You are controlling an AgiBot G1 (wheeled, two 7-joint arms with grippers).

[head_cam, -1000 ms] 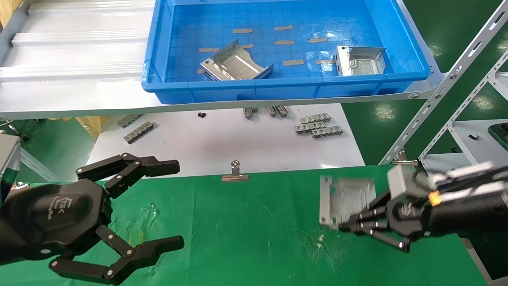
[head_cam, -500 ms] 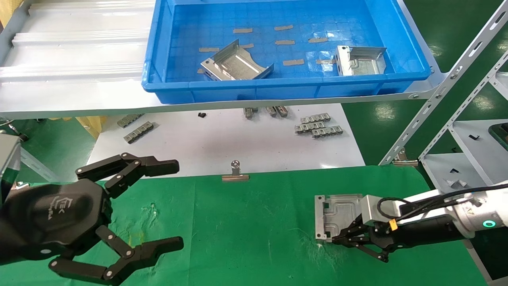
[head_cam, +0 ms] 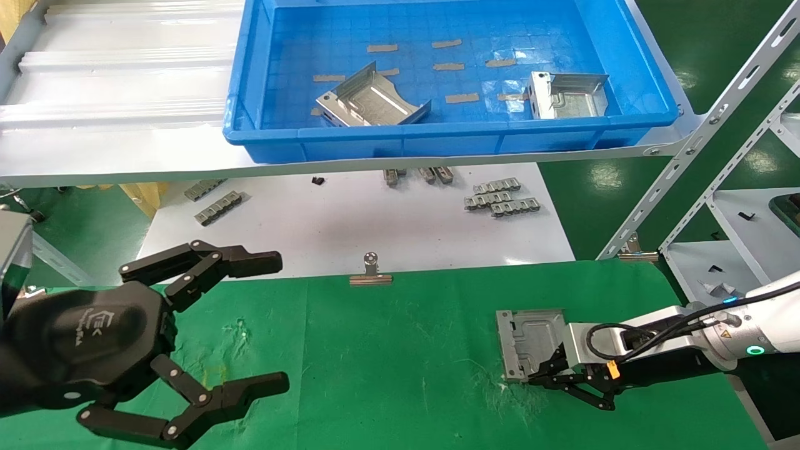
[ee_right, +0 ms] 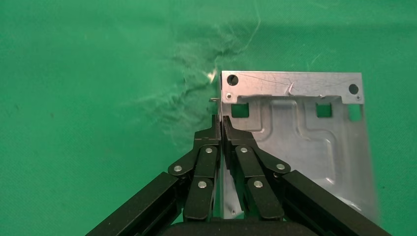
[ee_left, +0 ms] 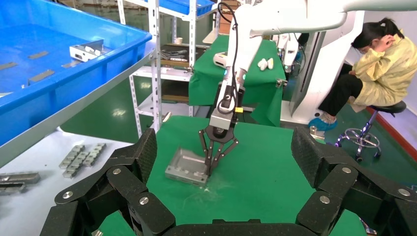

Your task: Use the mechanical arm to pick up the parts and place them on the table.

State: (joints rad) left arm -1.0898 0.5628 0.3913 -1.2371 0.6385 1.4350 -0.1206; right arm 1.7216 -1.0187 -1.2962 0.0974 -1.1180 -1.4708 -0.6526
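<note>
A silver part (head_cam: 531,337) lies flat on the green table (head_cam: 387,350) at the right, next to white scuffs. My right gripper (head_cam: 535,377) is shut on its near side wall, low over the cloth. The right wrist view shows the fingers (ee_right: 221,120) pinched on the wall of that part (ee_right: 305,132). The left wrist view shows the same part (ee_left: 183,166) with the right gripper (ee_left: 207,171) on it. Two more parts (head_cam: 369,100) (head_cam: 569,94) lie in the blue bin (head_cam: 437,140). My left gripper (head_cam: 281,322) is open and empty at the lower left.
The bin stands on a grey ribbed shelf (head_cam: 119,81) above a white board (head_cam: 350,219) with small clip strips (head_cam: 500,197). A binder clip (head_cam: 370,272) holds the cloth's far edge. Slanted rack uprights (head_cam: 706,131) stand at the right.
My right gripper has carried the part down and slightly left onto the green cloth; the part now lies flat. The left arm has not moved.
</note>
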